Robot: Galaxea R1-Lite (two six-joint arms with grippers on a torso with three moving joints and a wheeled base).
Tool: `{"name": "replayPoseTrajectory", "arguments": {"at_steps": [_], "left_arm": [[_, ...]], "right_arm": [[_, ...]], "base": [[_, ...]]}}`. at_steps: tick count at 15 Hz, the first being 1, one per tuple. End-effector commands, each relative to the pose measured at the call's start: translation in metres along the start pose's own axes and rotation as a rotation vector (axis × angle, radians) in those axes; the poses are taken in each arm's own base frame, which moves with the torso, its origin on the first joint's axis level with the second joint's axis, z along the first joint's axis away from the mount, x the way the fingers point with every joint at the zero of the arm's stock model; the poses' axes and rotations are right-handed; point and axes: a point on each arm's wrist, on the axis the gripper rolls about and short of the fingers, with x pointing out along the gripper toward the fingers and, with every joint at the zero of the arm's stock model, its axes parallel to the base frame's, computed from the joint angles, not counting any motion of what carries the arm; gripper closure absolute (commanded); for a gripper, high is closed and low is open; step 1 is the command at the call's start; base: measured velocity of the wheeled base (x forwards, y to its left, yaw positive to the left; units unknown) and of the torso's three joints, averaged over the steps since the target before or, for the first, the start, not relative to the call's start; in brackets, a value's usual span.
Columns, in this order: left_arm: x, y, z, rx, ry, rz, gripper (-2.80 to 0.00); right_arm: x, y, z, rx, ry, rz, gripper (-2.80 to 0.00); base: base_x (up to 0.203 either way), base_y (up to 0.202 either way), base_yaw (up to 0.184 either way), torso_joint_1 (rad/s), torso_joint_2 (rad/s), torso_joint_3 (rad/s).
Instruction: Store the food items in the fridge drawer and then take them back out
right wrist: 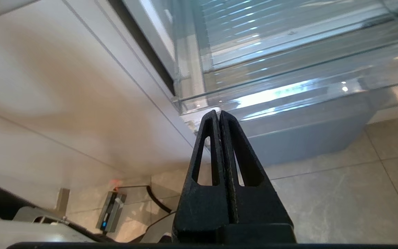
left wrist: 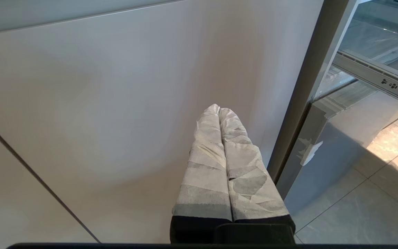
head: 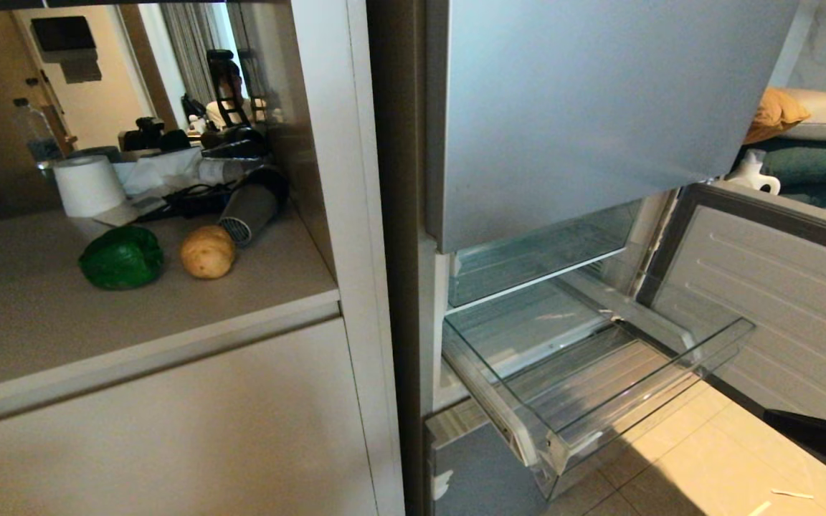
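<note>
Countertop [head: 62, 322] holds the green bell pepper [head: 122, 257] and tan potato [head: 207, 251], side by side, awaiting storage. Clear fridge drawer [head: 603, 373] stands pulled out (ready, nothing inside). Right gripper [right wrist: 217, 112] closed, holding nothing, near the drawer; left gripper [left wrist: 218, 110] closed, parked.

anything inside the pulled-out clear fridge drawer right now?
Nothing visible: only the ribbed base shows through the clear plastic fridge drawer. The glossy green bell pepper and round tan lump sit on the beige counter. The drawer's rear lies under a shelf.

Both grippers' fingers [left wrist: 216, 114] pressed together
</note>
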Motion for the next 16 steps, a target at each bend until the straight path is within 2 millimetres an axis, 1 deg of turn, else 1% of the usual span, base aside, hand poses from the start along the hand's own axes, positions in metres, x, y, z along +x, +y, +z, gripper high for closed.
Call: {"name": "replayPoseTrajectory", "arguments": {"at_steps": [1,2,4,10,12,15,16], "left_arm": [[0.0,0.0,0.0,0.0,0.0,0.0,0.0],[0.0,0.0,0.0,0.0,0.0,0.0,0.0],[0.0,0.0,0.0,0.0,0.0,0.0,0.0],[0.0,0.0,0.0,0.0,0.0,0.0,0.0],[0.0,0.0,0.0,0.0,0.0,0.0,0.0],[0.0,0.0,0.0,0.0,0.0,0.0,0.0],[0.0,0.0,0.0,0.0,0.0,0.0,0.0]], "right_arm": [[-0.001,0.0,-0.003,-0.001,0.004,0.005,0.0],[-0.001,0.0,-0.003,-0.001,0.004,0.005,0.0],[0.0,0.0,-0.004,0.0,0.009,0.006,0.0],[0.002,-0.002,-0.013,0.007,0.045,0.016,0.0],[0.003,-0.002,-0.015,0.007,0.058,0.03,0.0],[0.01,0.006,-0.017,-0.015,0.122,0.174,0.0],[0.016,0.008,-0.015,-0.028,0.153,0.228,0.0]], "base": [[0.0,0.0,0.0,0.0,0.0,0.0],[0.0,0.0,0.0,0.0,0.0,0.0],[0.0,0.001,0.095,0.0,0.0,0.001],[0.002,-0.006,0.172,0.004,0.0,0.001],[-0.001,-0.003,0.113,0.002,0.0,0.002],[0.0,0.0,0.0,0.0,0.0,0.0],[0.0,0.0,0.0,0.0,0.0,0.0]]}}
